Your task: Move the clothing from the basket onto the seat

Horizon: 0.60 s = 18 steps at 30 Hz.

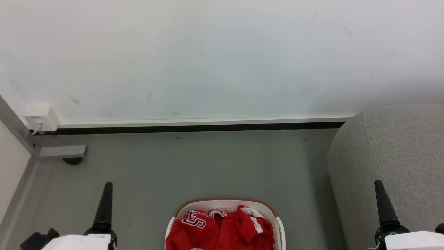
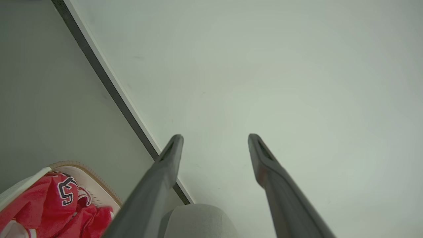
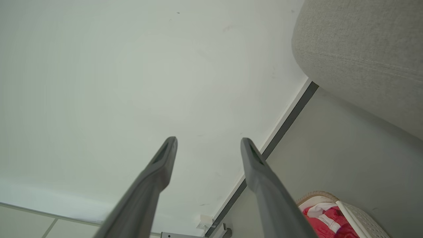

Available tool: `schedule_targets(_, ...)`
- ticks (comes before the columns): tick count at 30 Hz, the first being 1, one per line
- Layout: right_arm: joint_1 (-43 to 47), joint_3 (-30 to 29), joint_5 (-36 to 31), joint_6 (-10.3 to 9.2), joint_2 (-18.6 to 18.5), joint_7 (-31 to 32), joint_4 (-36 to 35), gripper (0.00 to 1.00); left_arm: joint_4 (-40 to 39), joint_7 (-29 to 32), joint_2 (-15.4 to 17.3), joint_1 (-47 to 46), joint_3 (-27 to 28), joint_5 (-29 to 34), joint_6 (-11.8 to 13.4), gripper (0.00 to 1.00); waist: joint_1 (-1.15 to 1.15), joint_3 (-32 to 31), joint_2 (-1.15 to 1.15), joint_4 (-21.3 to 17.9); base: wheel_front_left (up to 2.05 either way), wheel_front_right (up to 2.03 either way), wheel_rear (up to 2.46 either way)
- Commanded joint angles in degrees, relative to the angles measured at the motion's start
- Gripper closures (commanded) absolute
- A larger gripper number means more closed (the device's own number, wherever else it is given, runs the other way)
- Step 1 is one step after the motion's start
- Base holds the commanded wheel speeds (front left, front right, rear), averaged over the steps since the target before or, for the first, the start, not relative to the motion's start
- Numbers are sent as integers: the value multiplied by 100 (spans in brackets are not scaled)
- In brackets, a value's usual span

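Room on my feed is pretty plain: a big white wall [image 1: 222, 52] straight ahead, dotted with small dark scuff marks. Along its bottom runs a white skirting strip [image 1: 208, 122] with a black band right under it, then smooth grey floor [image 1: 194, 163]. Low on the left there's a small white box [image 1: 41, 117] on the wall with a cable coming out. Beside it a grey metal frame [image 1: 15, 130] edges a beige panel [image 1: 10, 163], and its short metal foot [image 1: 60, 151] lies on the floor. Light's soft and even.
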Motion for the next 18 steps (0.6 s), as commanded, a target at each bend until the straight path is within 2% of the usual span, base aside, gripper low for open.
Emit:
schedule_targets(1,-144,42,-215,-3,-58,-52,-118,0,-128,-53,78,-115,-2,245,-23,0,0,-2,0,-1,0,0,0)
schedule_targets(18,-178,243,-2310,-4,-72,-402,-139,0,-332,-403,181,-52,-183,2468,-31,0,0,6,0,-19,0,0,0)
